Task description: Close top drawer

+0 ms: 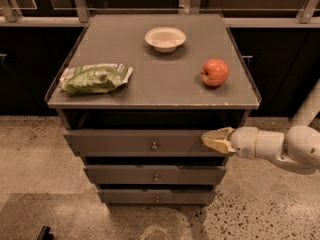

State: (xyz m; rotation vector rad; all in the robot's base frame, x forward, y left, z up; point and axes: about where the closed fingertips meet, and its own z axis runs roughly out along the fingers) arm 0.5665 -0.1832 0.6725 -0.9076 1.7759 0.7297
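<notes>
The top drawer (pixel 125 143) is the uppermost of three grey-brown drawers. Its flat front has a small round knob (pixel 154 146) at the centre. It stands pulled out a little from the cabinet, with a dark gap above its front. My gripper (pixel 212 140) comes in from the right on a white arm (pixel 280 146). Its tan tip rests against the right end of the drawer front.
On the cabinet top (pixel 150 86) lie a green chip bag (pixel 95 78) at the left, a white bowl (pixel 165 38) at the back and a red apple (pixel 215 72) at the right. Two lower drawers (pixel 155 175) sit below. The floor (pixel 30 154) is speckled.
</notes>
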